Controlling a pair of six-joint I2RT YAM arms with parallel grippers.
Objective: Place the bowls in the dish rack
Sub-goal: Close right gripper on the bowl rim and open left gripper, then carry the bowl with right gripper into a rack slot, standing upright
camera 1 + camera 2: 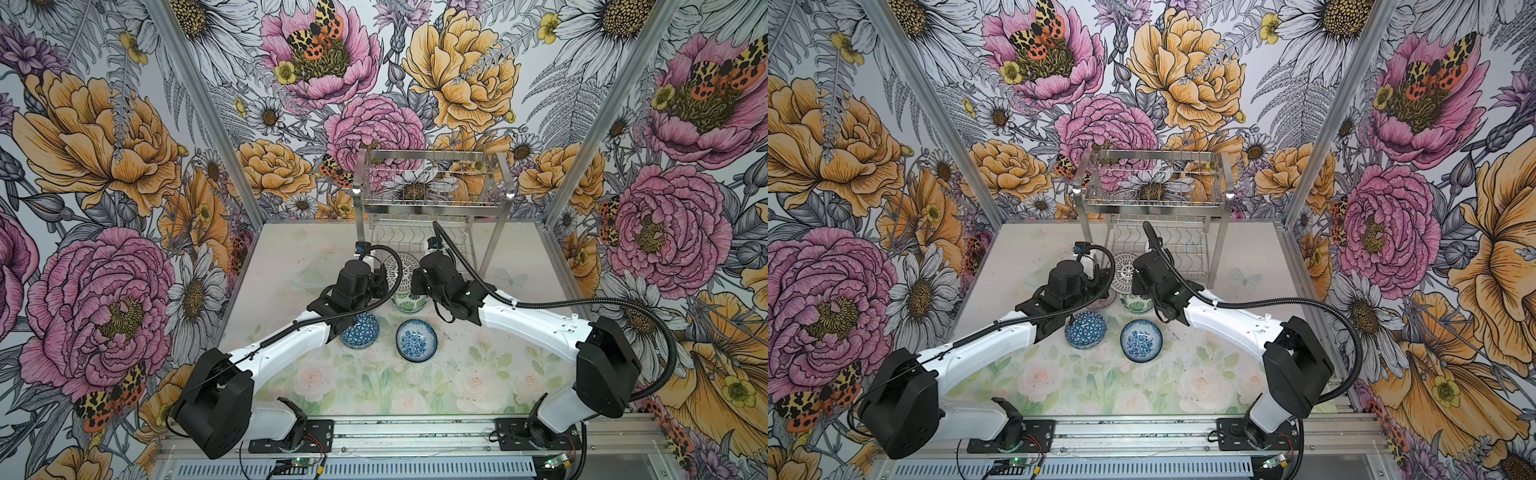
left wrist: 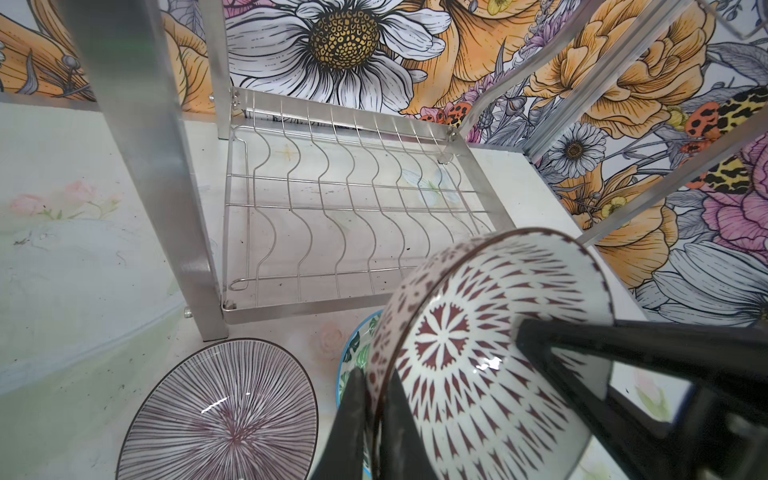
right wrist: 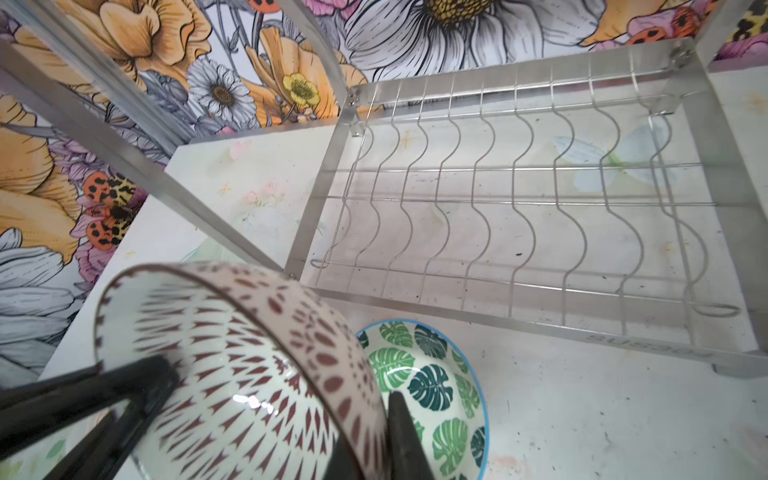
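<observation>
In both top views the dark petal bowl (image 1: 395,269) stands on edge just in front of the dish rack (image 1: 430,205), whose two tiers hold nothing. Farther out from the rack lie the green leaf bowl (image 1: 409,302), the blue geometric bowl (image 1: 360,331) and the blue floral bowl (image 1: 416,340), so four bowls and one rack show plainly. The left wrist view adds a fifth, the purple-lined bowl (image 2: 220,415), close by the rack's front leg, and shows the left fingers (image 2: 349,424) clamped on the held bowl's wall. In the right wrist view the right fingers (image 3: 401,436) pinch the opposite side of its rim. This looks like a handover. Next, one grip must let go, and the other should carry the bowl, kept on edge, into a wavy slot of the lower tier, clear of the front rail.
</observation>
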